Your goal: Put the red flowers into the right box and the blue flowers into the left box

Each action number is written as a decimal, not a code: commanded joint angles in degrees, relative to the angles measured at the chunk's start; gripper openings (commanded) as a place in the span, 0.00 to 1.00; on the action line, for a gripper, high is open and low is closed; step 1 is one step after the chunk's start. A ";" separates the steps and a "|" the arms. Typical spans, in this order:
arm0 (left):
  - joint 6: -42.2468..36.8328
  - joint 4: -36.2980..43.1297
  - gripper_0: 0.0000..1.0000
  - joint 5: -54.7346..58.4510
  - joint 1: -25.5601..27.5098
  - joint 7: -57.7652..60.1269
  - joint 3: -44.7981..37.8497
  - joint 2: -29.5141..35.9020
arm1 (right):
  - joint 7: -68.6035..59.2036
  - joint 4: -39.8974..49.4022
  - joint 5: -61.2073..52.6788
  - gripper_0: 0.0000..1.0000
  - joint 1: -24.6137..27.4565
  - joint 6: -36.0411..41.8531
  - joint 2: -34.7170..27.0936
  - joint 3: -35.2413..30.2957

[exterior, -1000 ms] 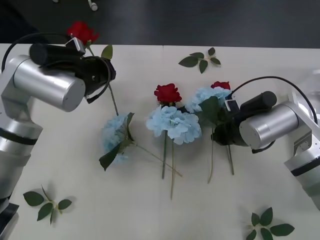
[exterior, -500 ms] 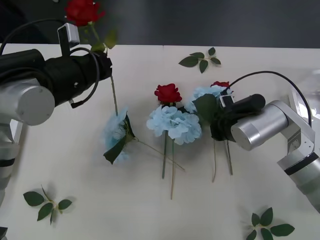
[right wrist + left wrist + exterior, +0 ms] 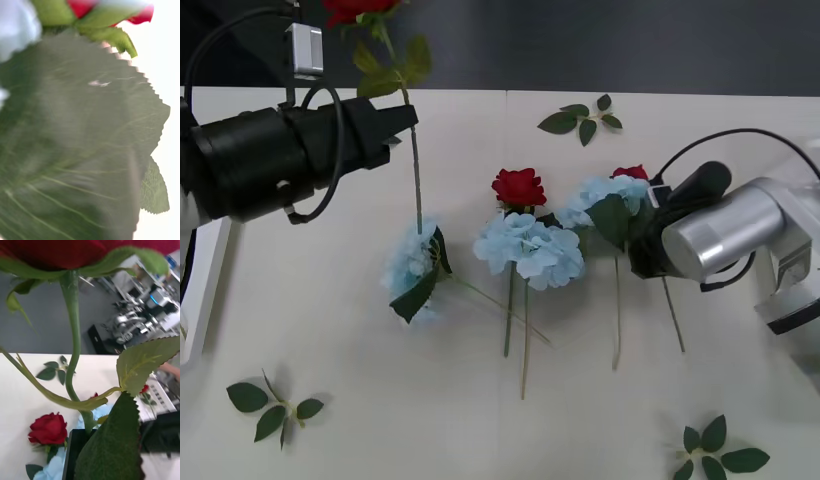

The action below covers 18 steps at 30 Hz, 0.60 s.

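Observation:
My left gripper (image 3: 394, 118) is shut on the stem of a red rose (image 3: 360, 8) and holds it upright above the table's left side. The rose (image 3: 86, 251) looms close in the left wrist view. Its stem tip hangs over a blue flower (image 3: 415, 265). Another blue flower (image 3: 530, 248) lies mid-table under a red rose (image 3: 518, 186). My right gripper (image 3: 645, 238) is at a third blue flower (image 3: 605, 195) and a red rose (image 3: 630, 172), with a big leaf (image 3: 75, 150) close to the right wrist camera. The left box (image 3: 198, 290) shows its rim. The right box (image 3: 159, 395) holds a rose.
Loose green leaf sprigs lie at the back (image 3: 580, 118), the front left (image 3: 275, 405) and the front right (image 3: 715, 450). Long stems (image 3: 520, 330) trail toward the front. The table's far edge meets a dark floor.
My left arm has lifted the red rose higher, off the table. My right gripper has shifted right, and the two stems below it swung right with it.

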State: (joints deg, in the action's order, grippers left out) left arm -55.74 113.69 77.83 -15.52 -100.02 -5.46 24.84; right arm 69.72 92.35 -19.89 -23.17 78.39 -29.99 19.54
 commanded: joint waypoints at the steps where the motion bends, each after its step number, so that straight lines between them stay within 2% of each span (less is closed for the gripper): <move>1: -8.86 1.54 0.00 7.25 -0.04 -12.13 -5.97 -3.04 | -0.55 7.32 -0.59 0.00 -0.03 6.51 -3.76 -4.42; 10: -29.86 1.54 0.00 17.36 -0.04 -28.04 -15.46 -9.98 | -0.20 13.74 -3.32 0.00 -0.03 14.68 -4.99 -11.02; 18: -38.48 1.54 0.00 22.28 -0.04 -36.65 -16.07 -12.97 | 0.24 18.83 -5.86 0.00 -0.03 18.99 -8.85 -14.97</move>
State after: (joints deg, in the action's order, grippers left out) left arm -92.75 113.68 98.24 -15.52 -131.59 -21.98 12.32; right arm 69.73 107.58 -23.56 -23.14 96.47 -34.73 6.14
